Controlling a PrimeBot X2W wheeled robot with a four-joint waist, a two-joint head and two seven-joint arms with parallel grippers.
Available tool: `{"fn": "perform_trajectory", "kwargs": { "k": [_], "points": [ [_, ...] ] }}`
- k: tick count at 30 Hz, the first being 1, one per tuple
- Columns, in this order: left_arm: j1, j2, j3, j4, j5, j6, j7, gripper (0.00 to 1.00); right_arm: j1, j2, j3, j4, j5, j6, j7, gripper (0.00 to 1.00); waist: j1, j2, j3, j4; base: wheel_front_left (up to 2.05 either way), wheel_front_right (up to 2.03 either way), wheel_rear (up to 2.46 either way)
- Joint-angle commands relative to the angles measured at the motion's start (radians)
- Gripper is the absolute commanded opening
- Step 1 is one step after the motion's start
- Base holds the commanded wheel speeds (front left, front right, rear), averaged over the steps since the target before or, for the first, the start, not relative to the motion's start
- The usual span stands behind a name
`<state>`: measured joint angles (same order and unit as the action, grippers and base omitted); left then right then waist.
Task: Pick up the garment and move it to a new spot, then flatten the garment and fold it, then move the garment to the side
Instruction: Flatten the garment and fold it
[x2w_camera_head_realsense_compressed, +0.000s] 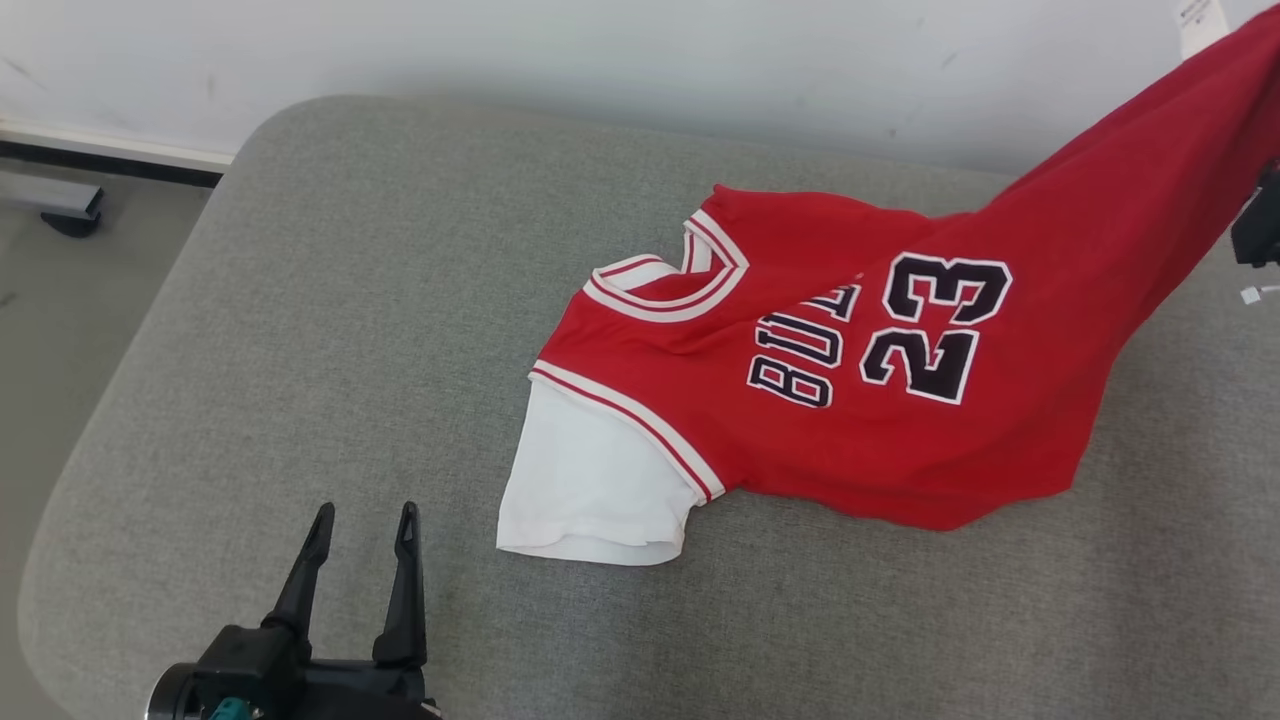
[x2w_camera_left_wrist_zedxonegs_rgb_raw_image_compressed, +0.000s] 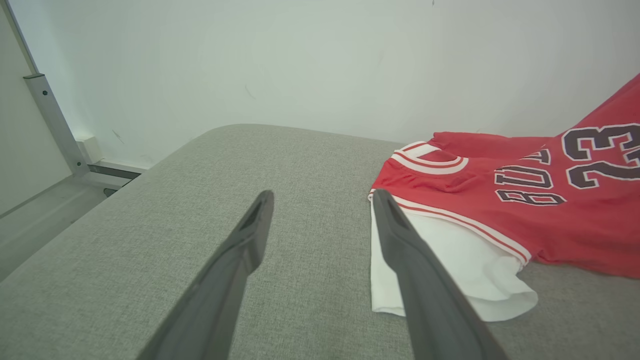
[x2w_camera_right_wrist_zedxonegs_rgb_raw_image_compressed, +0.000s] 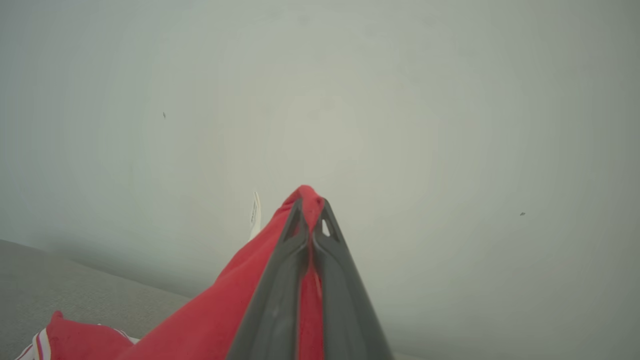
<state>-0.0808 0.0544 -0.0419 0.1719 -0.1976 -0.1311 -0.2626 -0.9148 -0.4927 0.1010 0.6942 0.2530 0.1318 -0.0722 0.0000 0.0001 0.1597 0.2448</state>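
Head view: we are seeing the red jersey (x2w_camera_head_realsense_compressed: 800, 400) lying on the grey cushion (x2w_camera_head_realsense_compressed: 300, 300), its lower end rising off toward the upper right, while our left gripper (x2w_camera_head_realsense_compressed: 366, 515) is hovering spread wide and empty at lower left. Left wrist view: we are looking past those parted fingers (x2w_camera_left_wrist_zedxonegs_rgb_raw_image_compressed: 240, 260) toward the white sleeve (x2w_camera_left_wrist_zedxonegs_rgb_raw_image_compressed: 450, 270) nearby. Right wrist view: our right gripper (x2w_camera_right_wrist_zedxonegs_rgb_raw_image_compressed: 311, 205) is pinching the jersey's lifted end, jaws closed on it.

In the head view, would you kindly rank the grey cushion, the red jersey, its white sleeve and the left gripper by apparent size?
1. grey cushion
2. red jersey
3. white sleeve and left gripper: about alike, and the gripper is nearer the camera, so unranked.
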Motion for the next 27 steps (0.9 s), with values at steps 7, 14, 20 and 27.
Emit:
{"fn": "perform_trajectory", "kwargs": {
  "k": [7,14,20,27],
  "points": [
    [-0.044,-0.004,-0.035,0.008,-0.013,0.001,-0.003,1.0,-0.116,0.065,0.055,0.105,-0.041,-0.003,0.016,0.0,0.0,-0.0001,0.041,0.045,0.0,0.0,0.0],
    [-0.079,-0.004,-0.087,0.014,-0.04,0.001,-0.003,1.0,-0.216,0.116,0.072,0.257,-0.094,-0.003,-0.048,1.0,0.0,-0.0001,0.073,0.083,0.0,0.0,0.0],
    [-0.09,-0.005,-0.109,0.021,-0.054,0.001,-0.003,1.0,-0.243,0.143,0.083,0.373,-0.115,-0.003,-0.121,1.0,0.0,-0.0001,0.069,0.091,0.0,0.0,0.0],
    [-0.055,-0.004,-0.071,0.01,-0.02,0.001,-0.003,1.0,-0.167,0.141,0.083,0.397,-0.075,-0.003,-0.184,1.0,0.0,-0.0001,0.017,0.042,0.0,0.0,0.0]
  ]
}}
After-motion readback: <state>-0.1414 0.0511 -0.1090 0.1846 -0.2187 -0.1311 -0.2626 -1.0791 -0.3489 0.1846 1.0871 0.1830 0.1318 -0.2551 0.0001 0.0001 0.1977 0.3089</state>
